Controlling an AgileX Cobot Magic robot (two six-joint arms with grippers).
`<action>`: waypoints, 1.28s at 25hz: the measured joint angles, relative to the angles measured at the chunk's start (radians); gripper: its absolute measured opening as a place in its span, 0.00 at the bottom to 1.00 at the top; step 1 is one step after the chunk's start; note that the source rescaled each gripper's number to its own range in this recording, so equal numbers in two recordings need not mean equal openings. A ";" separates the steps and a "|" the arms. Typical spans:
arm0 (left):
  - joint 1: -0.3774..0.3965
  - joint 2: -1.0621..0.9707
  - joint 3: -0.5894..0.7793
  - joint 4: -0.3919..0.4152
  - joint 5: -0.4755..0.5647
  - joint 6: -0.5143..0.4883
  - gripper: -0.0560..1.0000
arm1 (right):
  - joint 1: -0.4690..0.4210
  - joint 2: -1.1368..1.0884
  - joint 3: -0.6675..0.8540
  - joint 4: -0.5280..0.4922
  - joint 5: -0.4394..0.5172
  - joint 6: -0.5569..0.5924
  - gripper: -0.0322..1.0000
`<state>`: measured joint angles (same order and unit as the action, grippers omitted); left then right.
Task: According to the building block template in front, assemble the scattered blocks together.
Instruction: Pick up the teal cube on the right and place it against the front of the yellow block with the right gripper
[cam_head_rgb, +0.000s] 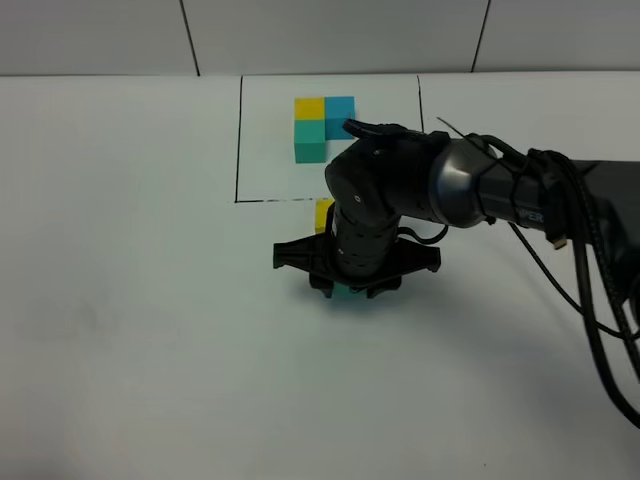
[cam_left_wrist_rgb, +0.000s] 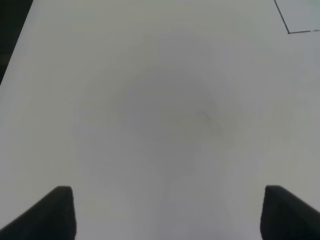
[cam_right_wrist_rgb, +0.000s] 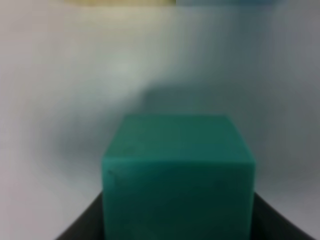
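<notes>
Robot lab bench — plain white tabletop (cam_head_rgb: 120, 350), grey panelled wall (cam_head_rgb: 100, 35) behind, black arm (cam_head_rgb: 480, 190) trailing cables.

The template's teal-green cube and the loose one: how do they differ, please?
The template's teal-green cube sits free inside the black frame; the loose teal-green cube is outside it, clamped by the right gripper. From above, the template's cube shows fully; the loose one is mostly hidden. Same colour and shape.

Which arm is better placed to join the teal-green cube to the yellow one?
Right. The right gripper is shut on the teal-green cube, close to the loose yellow cube; the left gripper hangs open over bare table.
</notes>
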<state>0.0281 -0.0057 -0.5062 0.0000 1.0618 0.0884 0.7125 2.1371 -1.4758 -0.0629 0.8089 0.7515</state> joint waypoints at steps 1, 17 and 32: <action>0.000 0.000 0.000 0.000 0.000 0.000 0.77 | 0.000 0.015 -0.026 0.000 0.010 -0.004 0.06; 0.000 0.000 0.000 0.000 0.000 0.000 0.77 | 0.000 0.137 -0.177 0.000 0.047 -0.018 0.06; 0.000 0.000 0.000 0.000 0.000 0.000 0.77 | -0.003 0.137 -0.177 -0.008 0.048 -0.006 0.06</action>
<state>0.0281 -0.0057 -0.5062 0.0000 1.0618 0.0884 0.7095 2.2746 -1.6527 -0.0711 0.8568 0.7451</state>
